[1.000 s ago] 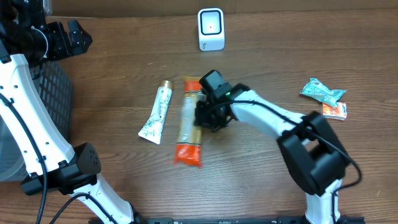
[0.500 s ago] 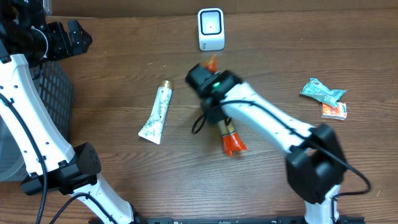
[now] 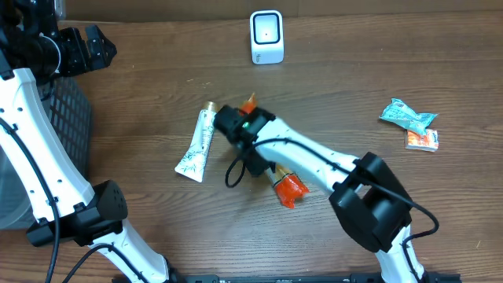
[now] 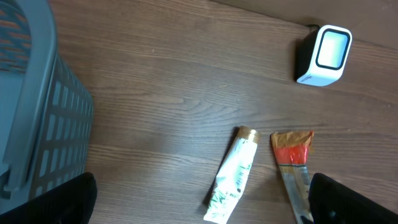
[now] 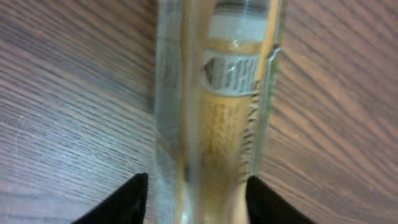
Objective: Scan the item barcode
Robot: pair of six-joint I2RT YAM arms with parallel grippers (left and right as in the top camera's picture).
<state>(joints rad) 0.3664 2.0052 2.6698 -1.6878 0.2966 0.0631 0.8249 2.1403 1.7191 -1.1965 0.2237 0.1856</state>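
The item, a long clear packet with orange ends [image 3: 287, 187], lies slanted across the table's middle, one orange tip [image 3: 249, 101] pointing at the white scanner [image 3: 266, 36]. My right gripper [image 3: 247, 148] sits over its middle. In the right wrist view the packet [image 5: 217, 124] runs between the two black fingers [image 5: 134, 199], which stand apart at its edges; the gripper [image 5: 198, 202] is closed on it. A small grey printed patch [image 5: 227, 72] shows on the packet; I cannot read a barcode. My left gripper [image 3: 93, 45] hangs wide open at the far left, holding nothing [image 4: 202, 210].
A white tube with a gold cap [image 3: 198, 144] lies just left of the right gripper. A teal packet [image 3: 407, 115] and an orange-white packet [image 3: 422, 140] lie at the right. A dark mesh basket [image 3: 69, 118] stands at the left edge.
The right gripper carried the packet from beside the tube up toward the scanner, turning it, then came back down and left. Its jaws still hold the packet. The left arm has not moved.
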